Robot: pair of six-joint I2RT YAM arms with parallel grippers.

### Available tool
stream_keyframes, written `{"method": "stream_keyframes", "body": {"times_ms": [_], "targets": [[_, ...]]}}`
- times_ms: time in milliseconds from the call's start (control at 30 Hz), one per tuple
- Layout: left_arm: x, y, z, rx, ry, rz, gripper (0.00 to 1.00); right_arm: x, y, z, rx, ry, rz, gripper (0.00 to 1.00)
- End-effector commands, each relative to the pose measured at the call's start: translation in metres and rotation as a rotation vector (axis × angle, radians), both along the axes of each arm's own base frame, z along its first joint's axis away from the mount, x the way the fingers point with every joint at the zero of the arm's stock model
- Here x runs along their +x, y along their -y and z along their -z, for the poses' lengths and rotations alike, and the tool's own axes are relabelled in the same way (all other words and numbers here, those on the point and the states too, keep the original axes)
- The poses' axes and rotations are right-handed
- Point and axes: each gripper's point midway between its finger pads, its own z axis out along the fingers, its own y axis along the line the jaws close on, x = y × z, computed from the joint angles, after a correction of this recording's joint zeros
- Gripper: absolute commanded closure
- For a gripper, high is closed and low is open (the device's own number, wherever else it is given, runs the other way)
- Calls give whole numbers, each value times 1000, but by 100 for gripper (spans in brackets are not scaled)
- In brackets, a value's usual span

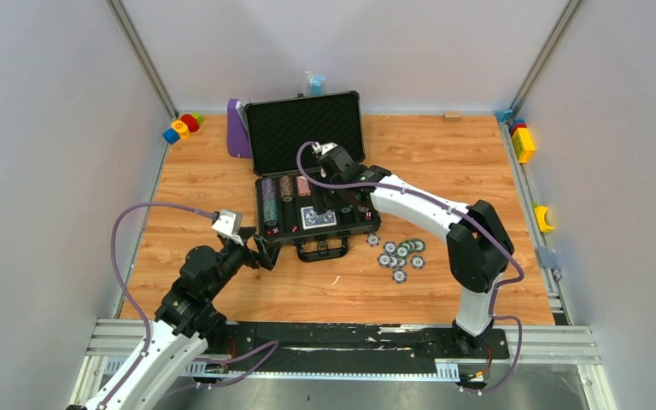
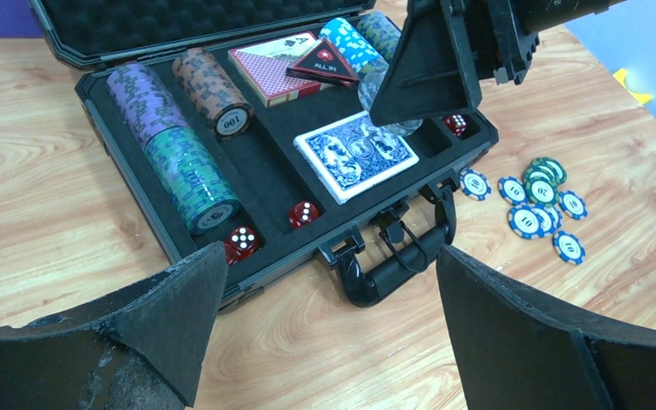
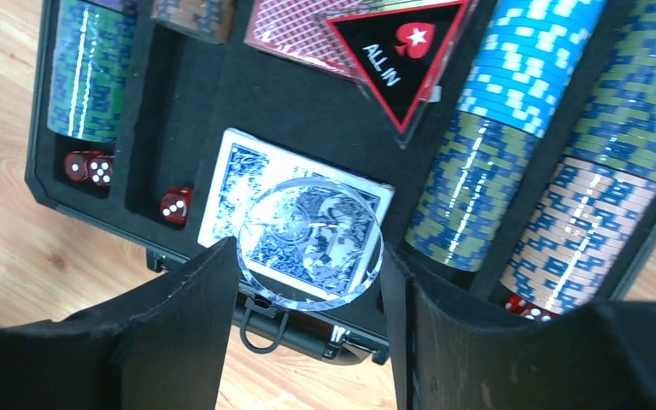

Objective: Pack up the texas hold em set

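The dark grey briefcase [image 1: 306, 130] lies open mid-table, with chip stacks [image 2: 192, 175], a blue card deck [image 2: 354, 154], a red deck [image 2: 265, 55], a triangular ALL IN marker [image 3: 397, 47] and red dice [image 2: 303, 213] in its foam. My right gripper [image 3: 312, 282] is opening around a clear round dealer button [image 3: 312, 243], which is flat just above the blue deck [image 3: 248, 184]. My left gripper [image 2: 331, 252] stands open and empty over the wood at the case's front edge, near the handle [image 2: 401, 260]. Several blue and green chips [image 1: 401, 252] lie loose on the table right of the handle.
A purple stand [image 1: 237, 128] leans at the lid's left. Coloured toy blocks [image 1: 184, 126] sit at the back left corner. More blocks [image 1: 524, 143] and a yellow piece [image 1: 544, 218] lie along the right rail. A blue bottle [image 1: 314, 84] stands behind the case.
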Motion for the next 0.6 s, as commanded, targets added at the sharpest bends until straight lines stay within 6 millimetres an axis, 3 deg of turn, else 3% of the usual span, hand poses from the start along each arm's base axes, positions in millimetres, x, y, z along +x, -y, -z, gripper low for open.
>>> {"method": "stream_keyframes", "body": {"times_ms": [0,33,133,200,467,567], "targets": [[2,0,-5,-11,22,-7,0,13,-23,-26,80,72,-41,40],[2,0,-5,-11,22,-7,0,12,-25,-25,90,70,-50,36],[2,0,-5,-11,22,-7,0,9,-26,-31,124,83,-56,8],[2,0,-5,-10,21,-7,0,8,-25,-37,140,104,-59,1],[5,-3,-4,-6,19,-29,0,0,11,-69,154,244,-17,0],[7,-2,-3,0,13,-29,0,-7,32,-71,163,291,16,0]]}}
